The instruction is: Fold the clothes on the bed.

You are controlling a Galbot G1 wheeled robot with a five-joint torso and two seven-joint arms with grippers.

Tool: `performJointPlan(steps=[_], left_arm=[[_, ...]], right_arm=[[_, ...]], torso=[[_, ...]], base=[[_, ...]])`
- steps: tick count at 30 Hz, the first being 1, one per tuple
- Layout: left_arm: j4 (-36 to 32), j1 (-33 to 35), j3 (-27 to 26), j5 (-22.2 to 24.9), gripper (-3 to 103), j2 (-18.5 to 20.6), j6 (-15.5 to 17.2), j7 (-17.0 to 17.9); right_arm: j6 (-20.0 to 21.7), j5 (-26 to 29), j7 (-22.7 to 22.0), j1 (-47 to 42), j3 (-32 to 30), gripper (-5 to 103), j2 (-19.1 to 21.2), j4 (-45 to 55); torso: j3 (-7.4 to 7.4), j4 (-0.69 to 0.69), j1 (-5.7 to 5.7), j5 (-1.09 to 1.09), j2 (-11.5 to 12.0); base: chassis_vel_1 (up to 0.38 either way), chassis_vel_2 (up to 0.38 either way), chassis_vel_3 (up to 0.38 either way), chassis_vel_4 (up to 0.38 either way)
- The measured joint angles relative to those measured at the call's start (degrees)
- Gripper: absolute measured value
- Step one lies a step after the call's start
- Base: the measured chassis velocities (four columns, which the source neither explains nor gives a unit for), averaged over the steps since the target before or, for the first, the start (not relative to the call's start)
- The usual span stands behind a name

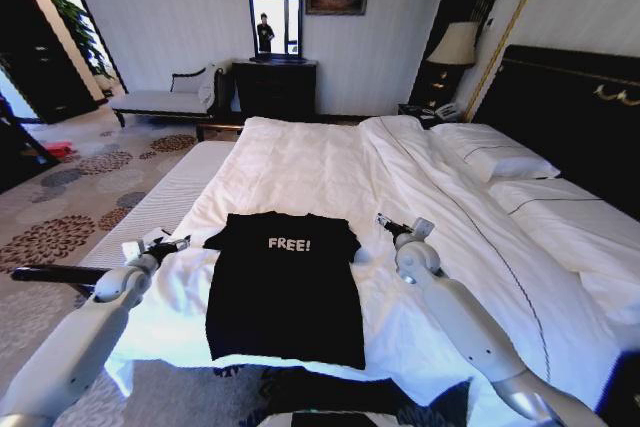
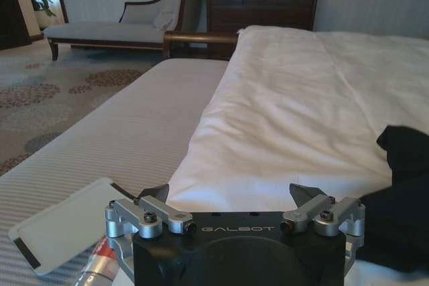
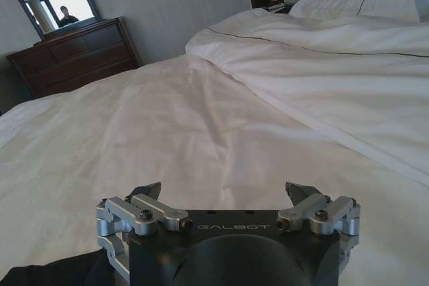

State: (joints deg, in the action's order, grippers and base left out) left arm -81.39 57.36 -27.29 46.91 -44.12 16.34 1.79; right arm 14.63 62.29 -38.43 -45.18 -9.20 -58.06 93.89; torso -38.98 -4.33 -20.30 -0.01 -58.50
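The T-shirt point(image 1: 285, 287) lies flat on the near end of the bed point(image 1: 330, 172), collar toward the far end. The left gripper point(image 1: 166, 244) sits just left of the T-shirt's left sleeve, and the right gripper point(image 1: 400, 228) just right of its right sleeve, both over the duvet. The pillows point(image 1: 530, 182) lie to the right of the T-shirt, against the headboard point(image 1: 575, 112). A chaise bench point(image 1: 165, 97) and a dresser point(image 1: 275, 87) stand beyond the bed's far end.
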Motion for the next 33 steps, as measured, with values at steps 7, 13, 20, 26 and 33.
performJointPlan(steps=[7, 13, 20, 26, 33], left_arm=[[-6.5, -0.6, 2.8, 1.5, 100, -0.2, 0.9, 0.7], [-9.5, -4.9, 15.0, -1.3, 100, -1.6, 2.1, 2.2], [-4.9, -12.2, 26.5, -4.8, 100, -5.2, 4.1, 5.0], [-2.3, -14.1, 28.0, -5.5, 100, -5.6, 5.0, 6.0], [-0.3, -15.7, 26.3, -5.4, 100, -5.1, 5.5, 6.8]], right_arm=[[0.0, -0.3, -0.1, -0.8, -0.2, 100, 0.1, 0.0], [0.1, -0.3, -0.5, -1.2, -0.4, 100, 0.2, 0.1], [0.6, -0.2, -1.8, -1.4, -0.9, 100, 0.0, 0.4], [0.7, -0.2, -1.8, -1.8, -1.7, 100, 0.3, 0.3], [0.8, -0.4, -2.0, -1.9, -1.8, 100, -0.2, -0.7]], torso=[[0.0, -0.01, 0.0, 0.02, 0.0], [0.0, -0.01, 0.0, 0.02, 0.0], [0.0, -0.02, 0.0, 0.01, 0.0], [0.0, 0.01, 0.0, 0.02, 0.0], [0.0, 0.0, 0.0, 0.01, 0.0]], base=[[0.0, 0.0, 0.0, 0.0], [0.0, 0.0, 0.0, 0.0], [0.0, 0.0, 0.0, 0.0], [0.0, 0.0, 0.0, 0.0], [0.0, 0.0, 0.0, 0.0]])
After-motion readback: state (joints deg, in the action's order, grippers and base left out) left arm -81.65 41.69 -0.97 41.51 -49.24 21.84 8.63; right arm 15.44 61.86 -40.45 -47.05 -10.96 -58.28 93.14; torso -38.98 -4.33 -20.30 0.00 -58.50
